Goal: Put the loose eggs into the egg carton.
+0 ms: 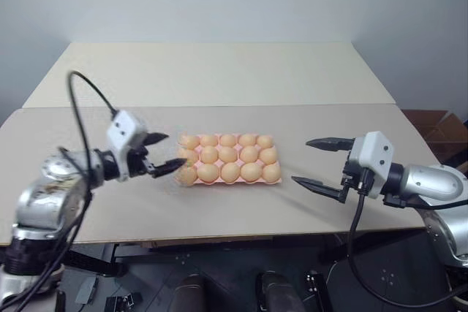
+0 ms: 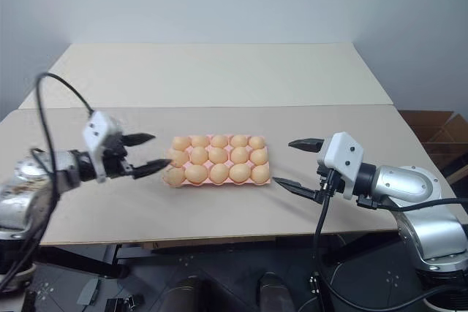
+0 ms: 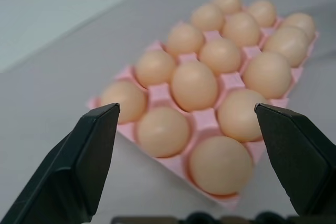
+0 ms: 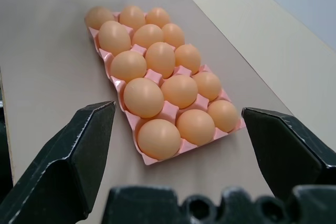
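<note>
Fingers [image 3: 97, 145] spread and empty on both my arms; eggs [image 4: 160, 59] fill every cup of the egg carton [image 4: 173, 113] mid-table [image 1: 219, 71], smooth, light, breakable, best pinched gently across the middle.

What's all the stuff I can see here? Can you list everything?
eggs: fifteen, pale orange-tan, one in every cup of the carton.
egg carton: one, pink, middle of the near table.
tables: two, beige, set one behind the other.
cardboard box: one, brown, on the floor at the far right.
left gripper: one, black fingers, open, just left of the carton.
right gripper: one, black fingers, open, right of the carton.
</note>
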Robot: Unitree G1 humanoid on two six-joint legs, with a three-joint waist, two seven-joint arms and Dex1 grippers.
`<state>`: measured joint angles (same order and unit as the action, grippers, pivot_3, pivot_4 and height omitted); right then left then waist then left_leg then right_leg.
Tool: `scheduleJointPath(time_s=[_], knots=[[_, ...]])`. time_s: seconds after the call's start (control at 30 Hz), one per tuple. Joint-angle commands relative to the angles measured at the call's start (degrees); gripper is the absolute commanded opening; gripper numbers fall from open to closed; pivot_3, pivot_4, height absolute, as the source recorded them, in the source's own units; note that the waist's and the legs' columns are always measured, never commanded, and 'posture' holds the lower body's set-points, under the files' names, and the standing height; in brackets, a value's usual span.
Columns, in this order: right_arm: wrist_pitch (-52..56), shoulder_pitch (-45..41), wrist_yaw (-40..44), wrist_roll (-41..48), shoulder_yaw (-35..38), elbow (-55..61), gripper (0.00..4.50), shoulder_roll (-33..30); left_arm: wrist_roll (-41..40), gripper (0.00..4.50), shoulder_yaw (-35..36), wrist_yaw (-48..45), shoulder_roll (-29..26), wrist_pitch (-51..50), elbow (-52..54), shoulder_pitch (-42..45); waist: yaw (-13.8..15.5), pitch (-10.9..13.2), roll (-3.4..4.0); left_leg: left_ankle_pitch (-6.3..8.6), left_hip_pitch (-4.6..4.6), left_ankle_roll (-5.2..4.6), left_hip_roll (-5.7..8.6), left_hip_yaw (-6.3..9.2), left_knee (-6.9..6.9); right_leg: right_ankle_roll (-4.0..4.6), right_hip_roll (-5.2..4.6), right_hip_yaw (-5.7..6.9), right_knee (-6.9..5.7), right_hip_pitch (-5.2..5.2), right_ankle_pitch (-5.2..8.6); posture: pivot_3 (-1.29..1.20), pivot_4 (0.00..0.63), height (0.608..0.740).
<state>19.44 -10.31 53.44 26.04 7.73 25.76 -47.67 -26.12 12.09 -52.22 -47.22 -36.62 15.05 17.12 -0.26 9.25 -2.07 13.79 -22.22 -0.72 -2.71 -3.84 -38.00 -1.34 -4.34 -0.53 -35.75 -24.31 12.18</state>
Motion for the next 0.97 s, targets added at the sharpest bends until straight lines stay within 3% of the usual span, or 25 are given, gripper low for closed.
scheduleJointPath(time_s=[0.03, 0.13, 0.37, 0.63, 0.97], knots=[[-0.12, -0.87, 0.62, 1.31, 1.77, 0.85, 4.50, -0.55, -2.71, 4.48, 10.03, -3.50, -3.57, 2.42, 1.38, -4.98, -0.30, 0.00, 0.00, 0.00, 0.00, 0.00, 0.00, -0.01, 0.00, 0.01, 0.00, 0.00, 0.00, -0.01, 0.00, 0.00, 0.150, 0.740], [-0.35, -1.15, 1.88, 1.89, 1.87, 0.26, 4.50, -0.72, -4.16, 4.48, 19.33, -8.65, -5.71, 5.11, 0.55, -13.19, -0.66, 0.00, 0.00, 0.00, 0.01, 0.00, -0.05, -0.03, 0.00, 0.03, 0.00, 0.01, 0.00, -0.02, 0.02, 0.00, 0.150, 0.740], [-2.23, -0.89, 6.91, 2.88, 3.20, -3.05, 4.50, -1.32, -7.59, 4.48, 35.00, -16.40, -3.04, 9.69, 1.68, -31.42, -0.04, 0.00, 0.00, 0.01, 0.04, 0.01, -0.10, -0.08, 0.01, 0.34, -0.06, 0.07, -0.04, -0.04, 0.48, 0.00, 0.150, 0.740], [-4.14, 0.88, 10.10, 2.39, 3.85, -6.43, 4.50, -1.48, -12.97, 4.48, 38.16, -12.46, 0.16, 5.96, 9.43, -37.31, 0.85, -0.01, -0.03, 0.01, 0.09, 0.02, -0.12, -0.08, 0.00, 0.30, -0.06, 0.05, -0.04, 0.01, 0.51, 0.00, 0.150, 0.740], [-3.86, -1.32, 10.51, 1.94, 2.41, -7.71, 4.50, -1.17, -14.75, 4.48, 38.34, -9.88, 0.30, 5.73, 12.12, -40.28, 0.31, -0.02, -0.03, 0.01, 0.13, 0.02, -0.13, -0.11, 0.01, 0.34, 0.00, 0.02, -0.10, -0.02, 0.54, 0.00, 0.150, 0.740]])
